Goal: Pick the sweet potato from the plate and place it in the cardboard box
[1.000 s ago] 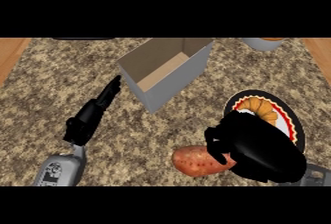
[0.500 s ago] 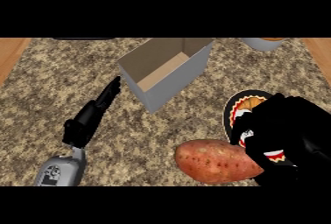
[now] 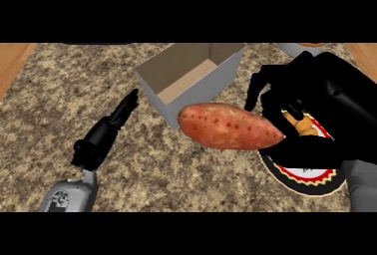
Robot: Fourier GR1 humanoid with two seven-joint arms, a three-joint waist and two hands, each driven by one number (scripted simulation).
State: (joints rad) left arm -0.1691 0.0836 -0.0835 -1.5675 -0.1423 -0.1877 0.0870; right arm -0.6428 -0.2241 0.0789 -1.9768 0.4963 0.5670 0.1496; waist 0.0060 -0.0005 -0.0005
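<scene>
Lifted since a moment ago, the sweet potato now hangs off the plate, its end clasped by the right hand's curled fingers. Just left of that hand, beyond the potato, the cardboard box waits; transfer looks halfway done. Farther left, the left hand rests, fingers straight.

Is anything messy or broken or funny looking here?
Nothing is spilled or broken. The one odd-looking thing is the sweet potato: it is off its plate, held up by the right hand beside the cardboard box, which stands upright and open. That fits the job. The left hand rests open at the left.
</scene>
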